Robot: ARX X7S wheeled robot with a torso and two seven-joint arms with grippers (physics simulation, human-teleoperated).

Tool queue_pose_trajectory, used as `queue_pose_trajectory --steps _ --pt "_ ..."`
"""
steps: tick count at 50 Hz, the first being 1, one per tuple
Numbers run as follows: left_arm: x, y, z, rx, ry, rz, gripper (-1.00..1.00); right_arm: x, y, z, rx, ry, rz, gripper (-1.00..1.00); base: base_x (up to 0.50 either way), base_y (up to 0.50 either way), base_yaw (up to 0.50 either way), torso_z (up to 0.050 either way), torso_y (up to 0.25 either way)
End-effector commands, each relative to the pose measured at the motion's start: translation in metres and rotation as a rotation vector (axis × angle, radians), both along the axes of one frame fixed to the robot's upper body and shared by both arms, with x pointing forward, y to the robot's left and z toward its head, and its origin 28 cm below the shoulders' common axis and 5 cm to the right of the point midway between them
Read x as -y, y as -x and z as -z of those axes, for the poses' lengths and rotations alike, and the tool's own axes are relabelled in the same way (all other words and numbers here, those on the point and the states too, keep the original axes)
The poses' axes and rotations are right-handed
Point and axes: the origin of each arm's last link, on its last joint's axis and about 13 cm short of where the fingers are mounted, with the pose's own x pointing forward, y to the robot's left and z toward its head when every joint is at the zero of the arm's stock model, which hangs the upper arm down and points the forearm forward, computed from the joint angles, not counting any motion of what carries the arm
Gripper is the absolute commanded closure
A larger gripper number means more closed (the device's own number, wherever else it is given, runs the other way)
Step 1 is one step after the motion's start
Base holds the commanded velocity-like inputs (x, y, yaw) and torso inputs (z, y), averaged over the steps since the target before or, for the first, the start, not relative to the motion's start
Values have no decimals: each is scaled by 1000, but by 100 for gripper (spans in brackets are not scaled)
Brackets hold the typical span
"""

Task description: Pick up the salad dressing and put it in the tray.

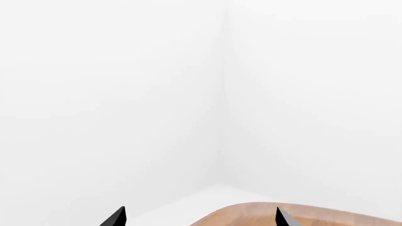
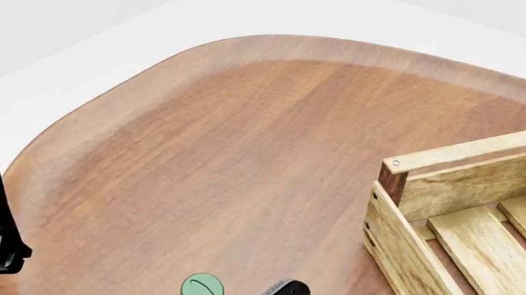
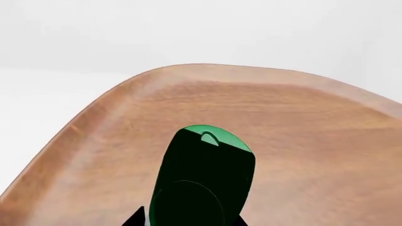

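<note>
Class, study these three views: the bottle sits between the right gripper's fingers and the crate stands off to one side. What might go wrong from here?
1. The right wrist view shows only the very tips of the right gripper beside the salad dressing, so the grip looks shallow; the bottle may slip.
2. The tray has a raised wall and corner post on the near side; carried low, the bottle could strike them.
</note>
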Motion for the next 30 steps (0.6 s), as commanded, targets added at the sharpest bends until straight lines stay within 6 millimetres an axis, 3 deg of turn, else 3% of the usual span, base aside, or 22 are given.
queue_pose_trajectory --steps 1,30 --pt "0 0 -1 2 -1 2 -100 5 2 -25 76 -27 33 100 0 0 0 0 0" --pt "1 1 0 1 6 7 -100 27 -10 -74 204 -30 152 100 0 0 0 0 0"
